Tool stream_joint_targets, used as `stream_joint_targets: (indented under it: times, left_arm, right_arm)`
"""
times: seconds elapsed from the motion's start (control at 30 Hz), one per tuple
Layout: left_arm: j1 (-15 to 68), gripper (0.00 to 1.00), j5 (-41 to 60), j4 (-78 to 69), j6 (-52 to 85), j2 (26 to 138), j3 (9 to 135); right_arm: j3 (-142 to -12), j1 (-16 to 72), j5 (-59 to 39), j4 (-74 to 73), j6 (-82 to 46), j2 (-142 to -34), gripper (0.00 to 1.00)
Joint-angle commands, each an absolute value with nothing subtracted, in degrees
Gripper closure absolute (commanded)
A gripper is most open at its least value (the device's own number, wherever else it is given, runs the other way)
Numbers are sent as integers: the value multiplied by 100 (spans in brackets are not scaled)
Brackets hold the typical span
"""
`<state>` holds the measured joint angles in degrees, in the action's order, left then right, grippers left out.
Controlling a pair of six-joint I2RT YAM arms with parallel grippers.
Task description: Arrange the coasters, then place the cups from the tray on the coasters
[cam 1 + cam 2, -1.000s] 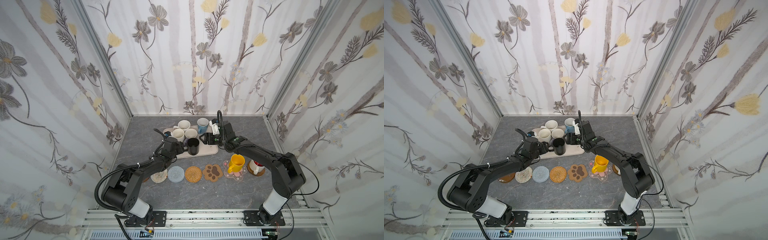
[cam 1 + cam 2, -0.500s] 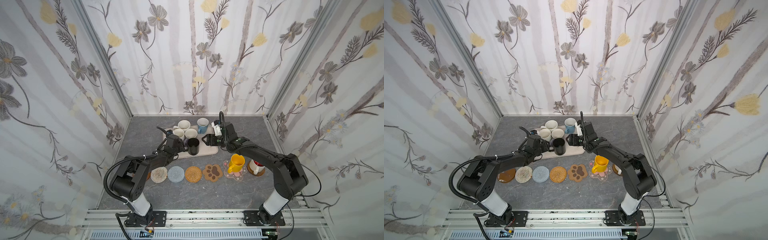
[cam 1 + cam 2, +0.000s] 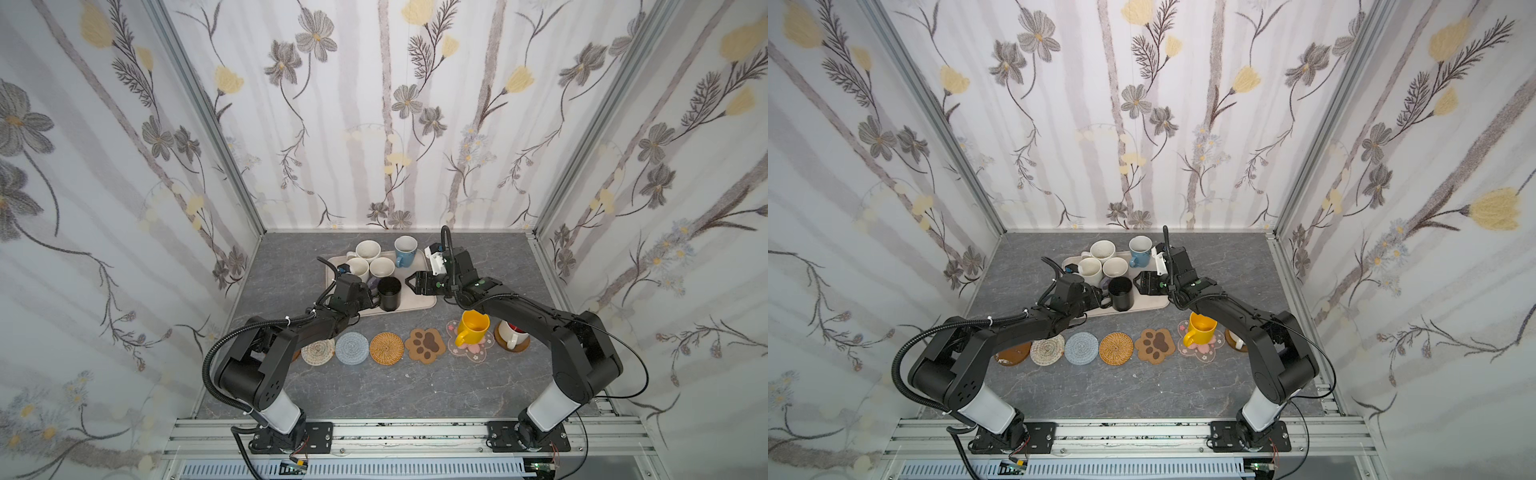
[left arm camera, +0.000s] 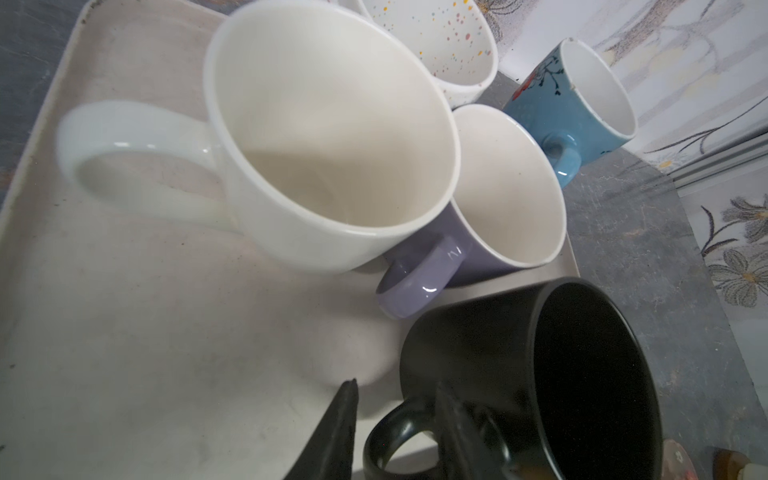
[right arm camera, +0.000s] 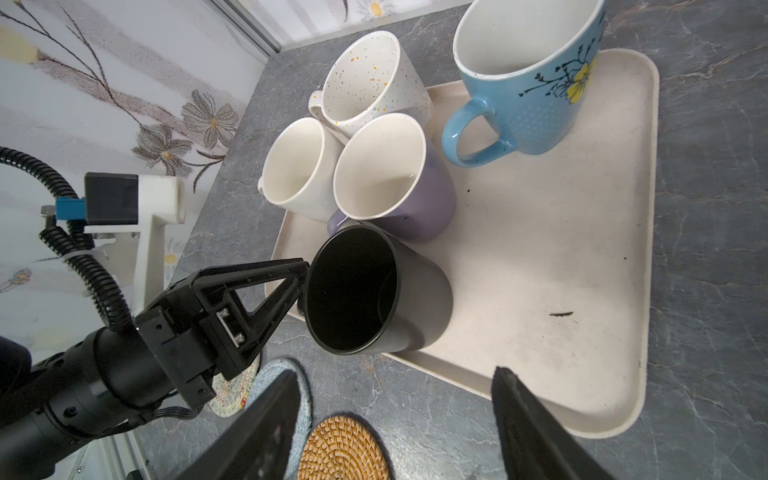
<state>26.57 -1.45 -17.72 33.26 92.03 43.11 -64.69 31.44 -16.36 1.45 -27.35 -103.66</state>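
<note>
The black mug (image 3: 389, 293) (image 5: 365, 291) stands at the near edge of the cream tray (image 3: 419, 262). My left gripper (image 4: 397, 384) (image 3: 372, 297) is open but narrow, and its fingers straddle the mug's handle with a thin gap showing. My right gripper (image 5: 395, 370) (image 3: 409, 284) hangs open and empty above the tray's near rim. A blue (image 3: 405, 249), a lavender (image 3: 382, 267) and two cream mugs (image 3: 357, 268) crowd the tray's far end. The yellow mug (image 3: 471, 326) sits on the pink blossom coaster (image 3: 469, 349). A white mug (image 3: 511, 334) stands on a wooden disc.
In front of the tray a row of bare coasters lies on the grey table: wooden disc (image 3: 1013, 353), beige woven (image 3: 318, 351), blue crochet (image 3: 352, 349), rattan (image 3: 386, 349), brown paw (image 3: 428, 345). Flowered walls close in the back and both sides.
My left gripper's jaws have narrowed round the black mug's handle. The right arm has barely moved and its jaws stay wide.
</note>
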Motion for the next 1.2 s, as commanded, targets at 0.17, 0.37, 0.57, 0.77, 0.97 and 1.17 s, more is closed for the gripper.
stream_joint_targets:
  times: [0.17, 0.37, 0.57, 0.77, 0.97, 1.17]
  left_arm:
    - [2807, 66, -142, -1846, 3404, 9010, 4135]
    - [2800, 64, -95, -1766, 3144, 8614, 3991]
    - [2751, 54, -66, -1231, 2844, 7887, 3994]
    - [2753, 48, 92, -874, 2533, 7315, 3859]
    - [2750, 46, 143, -325, 2186, 6813, 4115]
    - [2707, 42, 402, 93, 1753, 7077, 4669]
  right_arm:
    - [-6284, 3140, -1679, -209, -2772, -10212, 26]
    - [-6244, 3137, -1654, -166, -2786, -10085, 26]
    - [-6090, 2984, -1718, -132, -2695, -9757, 24]
    - [-5740, 2760, -1876, -187, -2497, -9225, 22]
    - [-5217, 2665, -1960, -443, -2477, -8649, 21]
    - [-4781, 2583, -2095, -789, -2610, -8578, 21]
